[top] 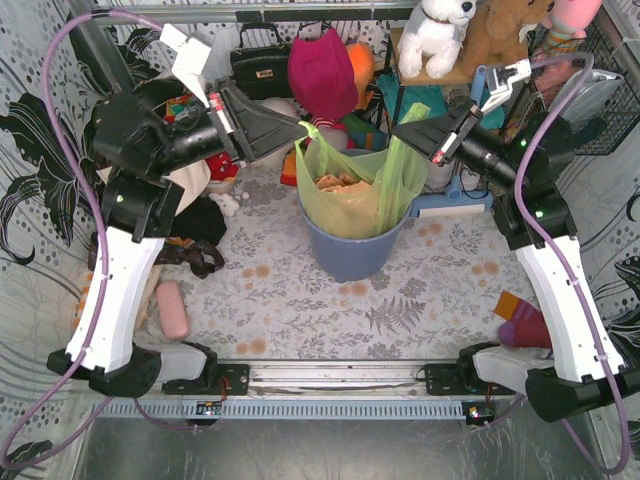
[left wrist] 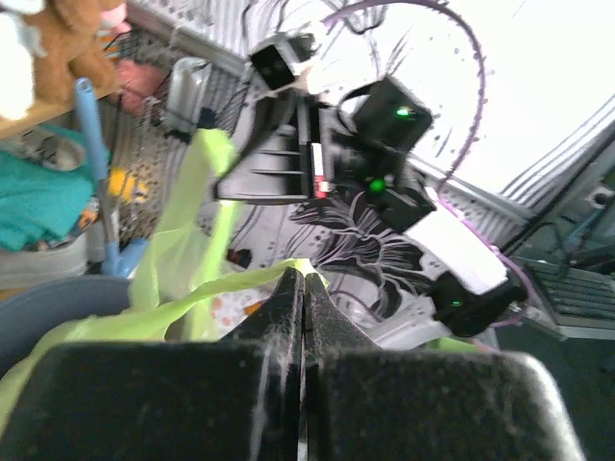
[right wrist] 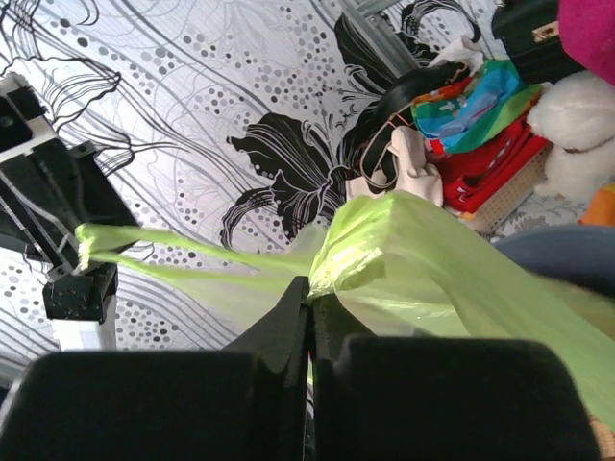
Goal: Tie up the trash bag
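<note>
**Both bag flaps pinched, knot not yet begun**

Overhead view: the trash bag (top: 350, 195) sits inside a blue-grey bin (top: 345, 258) near the middle of the bench (top: 300, 300), somewhat toward its far edge. It is thin, see-through lime-green plastic with crumpled tan paper showing through, and its mouth is drawn into two raised flaps. The left end effector (top: 300, 128) is closed on the left flap. The right end effector (top: 402, 128) is closed on the right flap.

Left wrist view: the jaws meet with no gap, and a stretched strip of green film runs out from between them toward the bin.

Right wrist view: the jaws are likewise clamped together on a bunched fold of the bag. A thin taut band of plastic leads across to the other arm's tip.

Likely risks: film this thin could tear or slide out of a pinch if the flaps are pulled hard. A strong upward pull could drag the bag out or tip the bin. Crossing the flaps brings the two arms close enough to collide.
</note>
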You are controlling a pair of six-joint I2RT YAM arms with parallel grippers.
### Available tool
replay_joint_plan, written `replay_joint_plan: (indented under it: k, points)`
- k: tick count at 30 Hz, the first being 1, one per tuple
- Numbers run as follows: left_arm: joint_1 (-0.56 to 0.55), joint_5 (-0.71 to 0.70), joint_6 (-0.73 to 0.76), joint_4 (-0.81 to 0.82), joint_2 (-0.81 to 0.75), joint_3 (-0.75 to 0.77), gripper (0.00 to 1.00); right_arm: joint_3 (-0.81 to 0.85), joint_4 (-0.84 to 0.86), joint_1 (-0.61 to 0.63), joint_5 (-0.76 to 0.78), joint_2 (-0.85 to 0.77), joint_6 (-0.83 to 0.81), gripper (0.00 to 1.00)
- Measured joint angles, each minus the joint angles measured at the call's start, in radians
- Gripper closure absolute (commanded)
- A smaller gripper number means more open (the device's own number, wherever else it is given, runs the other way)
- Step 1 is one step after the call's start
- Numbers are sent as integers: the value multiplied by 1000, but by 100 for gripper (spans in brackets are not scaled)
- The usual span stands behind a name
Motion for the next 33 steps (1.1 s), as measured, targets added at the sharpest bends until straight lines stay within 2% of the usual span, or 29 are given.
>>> replay_joint_plan:
  k: [6, 11, 14, 17, 22, 27, 31, 33]
  points:
    - [0, 2, -120, 72, -55, 17, 100, 131, -3, 0, -60, 80, -3, 100]
    - [0, -83, -113, -16, -31, 117, 100, 210, 2, 0, -90, 98, -2, 100]
    - [-1, -165, -80, -99, -40, 121, 100, 204, 10, 0, -100, 82, 6, 100]
    - [-1, -237, -63, -146, -78, 52, 100, 136, 30, 0, -100, 36, 21, 100]
    - [-1, -298, -49, -206, -125, -5, 100, 55, 31, 0, -96, -23, 28, 100]
    - [-1, -301, -35, -233, -66, 116, 100, 75, -27, 0, -38, -47, -2, 100]
    - [0, -261, -39, -222, 47, 266, 100, 180, -113, 0, 44, -44, -71, 100]
    - [10, -212, -79, -161, 115, 319, 100, 230, -138, 0, 77, -44, -103, 100]
